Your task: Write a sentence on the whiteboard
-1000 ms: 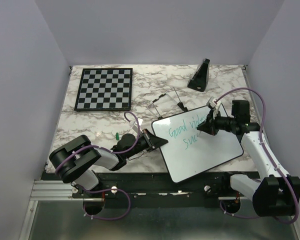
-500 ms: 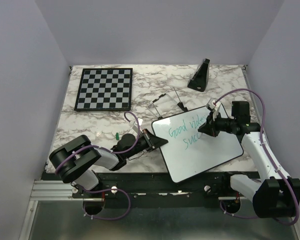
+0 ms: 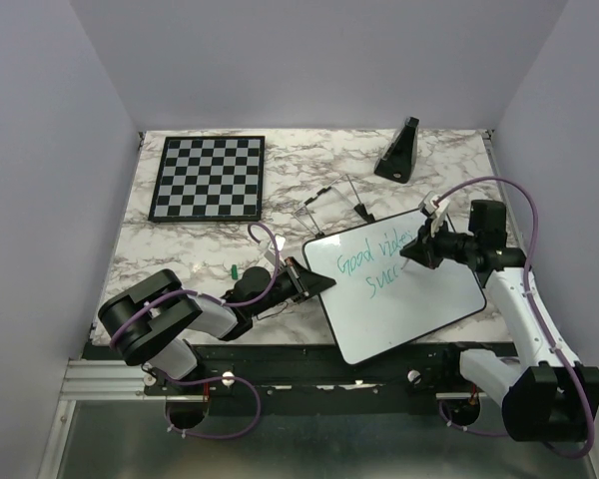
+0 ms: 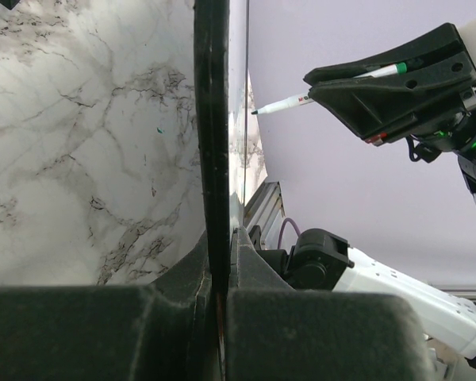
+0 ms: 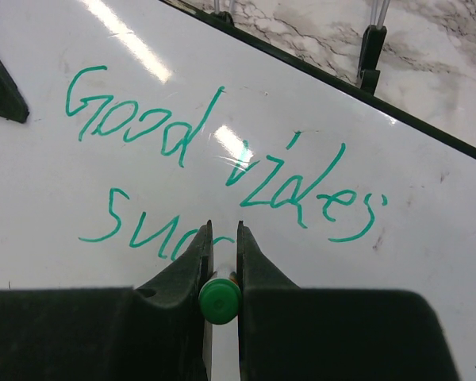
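The marble table (image 3: 170,254) carries the whiteboard (image 3: 419,299), which sits skewed at the near right, well apart from the chessboard (image 3: 209,177) at the far left. The left gripper (image 3: 314,282) is clamped on the whiteboard's left edge, its fingers pinching the thin black rim. The right gripper (image 3: 416,252) hangs over the board's middle, squeezed tight on a green-ended marker (image 5: 220,301). The sentence (image 5: 222,159) runs in green across the board: "Good vibes", with "Succ" beneath it. No further letters are visible.
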